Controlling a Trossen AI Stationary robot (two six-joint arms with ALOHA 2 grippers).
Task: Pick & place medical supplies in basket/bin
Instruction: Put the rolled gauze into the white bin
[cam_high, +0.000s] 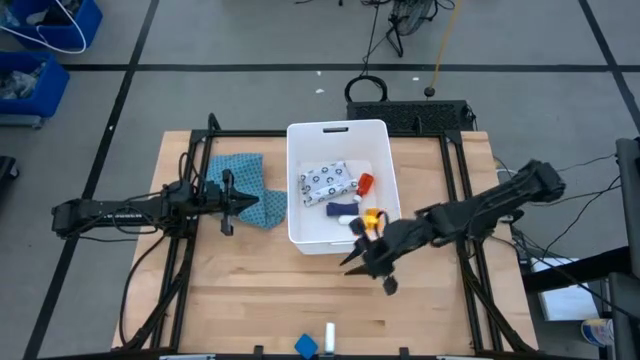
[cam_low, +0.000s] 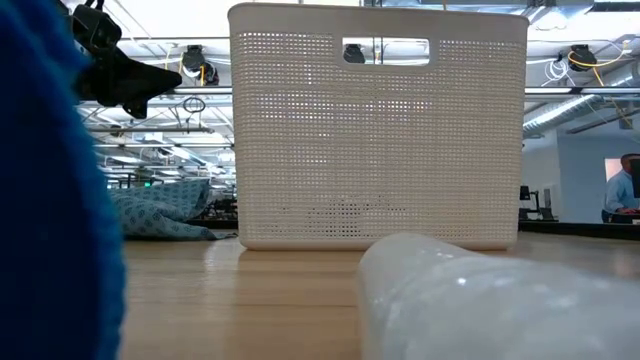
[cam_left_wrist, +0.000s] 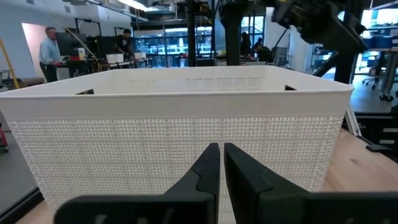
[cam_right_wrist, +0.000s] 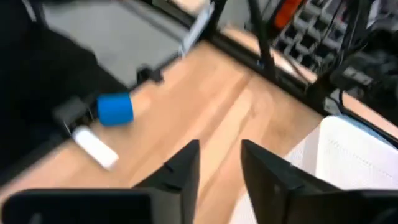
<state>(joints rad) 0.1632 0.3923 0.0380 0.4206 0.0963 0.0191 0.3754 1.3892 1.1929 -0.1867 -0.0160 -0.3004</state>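
The right gripper, fingers parted and empty, hovers at the large white perforated plastic bin, while the small white tube, light, rigid, likely roll-prone, lies at the table edge; grasp its midsection

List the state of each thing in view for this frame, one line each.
White bin: upright on table, holding supplies.
Patterned pouch: lying in bin.
Blue piece: on table, outside bin.
White tube: lying beside blue piece.
Teal cloth: crumpled beside bin.
Left gripper: shut, empty.
Right gripper: open, empty.
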